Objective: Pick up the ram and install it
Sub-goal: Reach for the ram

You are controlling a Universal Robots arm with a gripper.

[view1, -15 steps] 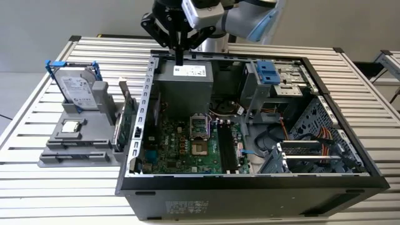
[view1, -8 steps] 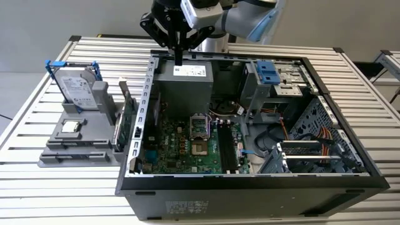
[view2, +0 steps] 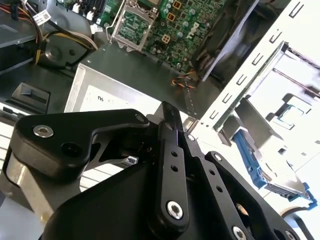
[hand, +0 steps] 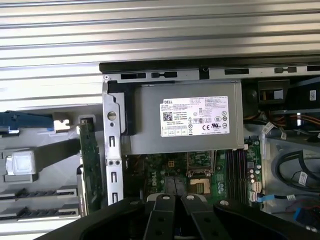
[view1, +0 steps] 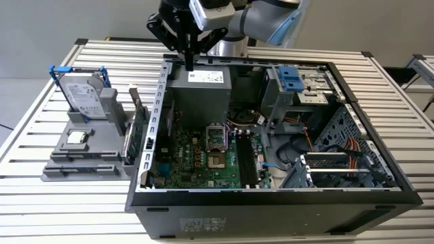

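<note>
Above the far wall of the open computer case (view1: 271,203), the arm (view1: 265,20) reaches in from the back of the slatted tabletop (view1: 68,203) with its wrist bent, so the end effector (view1: 188,65) points straight down. The fingers are drawn narrow, reading as one dark spike in the exterior view, with nothing held between them. The tip hangs just over the case's rim, at the edge of the grey power supply (view1: 200,94) with its white label. In the second wrist view the black linkages rise to a fingertip (view2: 169,112) over that same grey box. The first wrist view looks down past them onto the power supply and the green motherboard (hand: 165,175).

The ram (view1: 129,142) is well apart from the end effector. It stands on its long edge in a grey holder (view1: 81,168) on the tabletop, just outside the case wall on the exterior view's left. A larger green card with a metal bracket (view1: 141,127) stands close beside it, between it and the case. The holder also carries an upright hard drive (view1: 85,99) in a blue-cornered frame.

Inside the case, the motherboard lies flat, and its long black memory slots (view1: 247,160) run near the middle, beside the square processor socket (view1: 215,136).
</note>
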